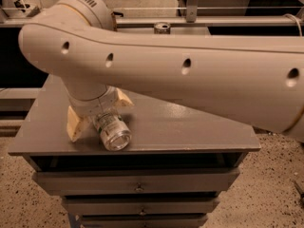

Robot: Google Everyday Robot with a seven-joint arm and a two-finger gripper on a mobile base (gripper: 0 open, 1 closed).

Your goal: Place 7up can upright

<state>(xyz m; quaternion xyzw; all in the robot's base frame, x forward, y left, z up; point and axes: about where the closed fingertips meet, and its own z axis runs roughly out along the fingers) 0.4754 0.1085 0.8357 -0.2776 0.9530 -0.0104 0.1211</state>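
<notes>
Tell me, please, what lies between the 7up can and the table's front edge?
Only bare grey tabletop, in the camera view; the 7up can lies on its side with the gripper over its far end.
</notes>
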